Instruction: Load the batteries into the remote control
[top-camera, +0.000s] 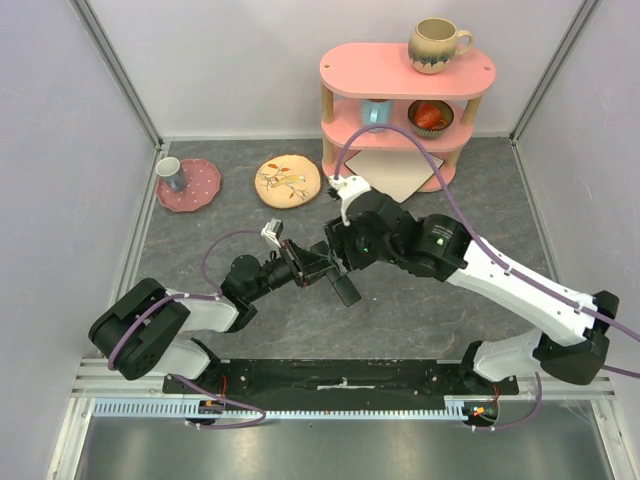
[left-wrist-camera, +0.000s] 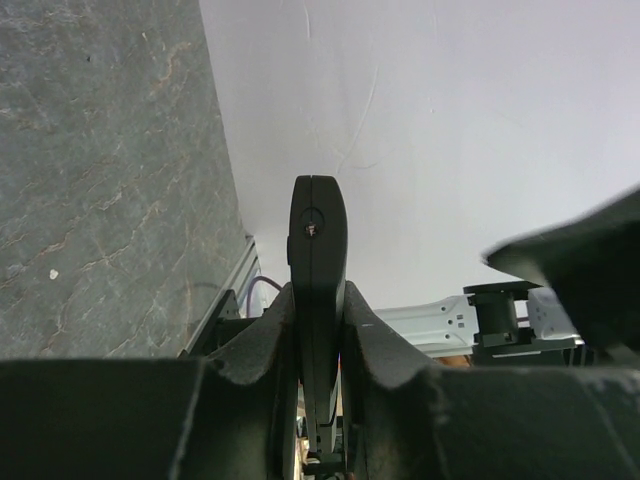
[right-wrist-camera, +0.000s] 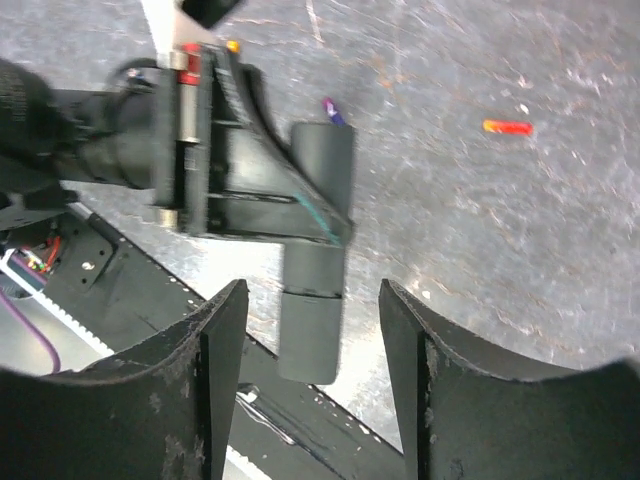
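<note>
Remote (left-wrist-camera: 318, 240) is held off the table (top-camera: 480, 200), clamped edgewise between the left gripper's (left-wrist-camera: 318, 300) jaws. Right gripper (right-wrist-camera: 312, 290) hovers just over it, jaws apart. Orange battery (right-wrist-camera: 507, 127) lies on the table; purple battery (right-wrist-camera: 331, 108) peeks past the remote's end.

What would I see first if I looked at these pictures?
The left gripper clamps the black remote control in the middle, and the right gripper hovers open, pointing at it. A tiny orange battery lies on the table, and a pink shelf stands at the back.
</note>
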